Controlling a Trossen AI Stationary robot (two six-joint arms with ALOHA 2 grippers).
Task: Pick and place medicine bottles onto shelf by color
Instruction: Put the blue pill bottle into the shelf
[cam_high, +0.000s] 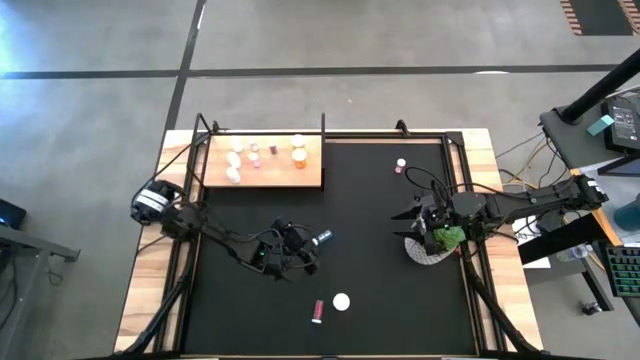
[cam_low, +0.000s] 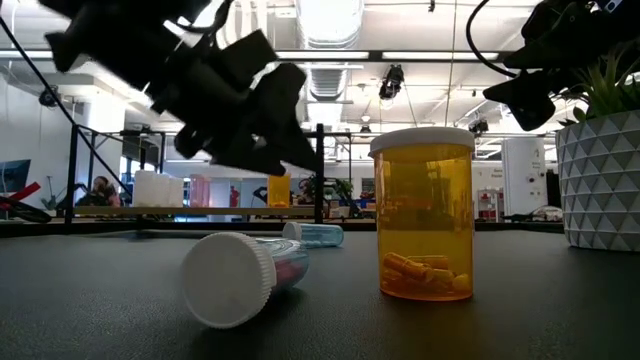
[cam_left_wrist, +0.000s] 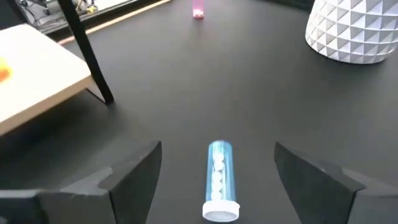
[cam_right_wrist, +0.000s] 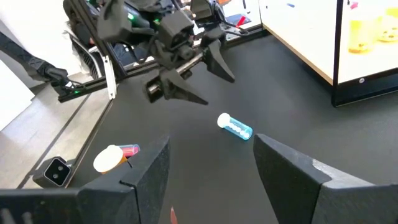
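Between my left jaws: blue bottle lying on the worktop, untouched.
Left jaws: spread wide.
Right jaws: apart, empty, beside plant pot.
Shelf: carries several bottles.

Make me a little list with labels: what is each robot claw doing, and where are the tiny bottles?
left claw: open, just behind the lying blue bottle, not touching it
right claw: open, holding nothing, near the plant pot
blue bottle: on its side on the black mat, cap toward the left claw
orange bottle: upright near the mat's front edge
pink bottle: on its side beside the orange one
another pink bottle: far side of the mat
shelf: several bottles stand on it
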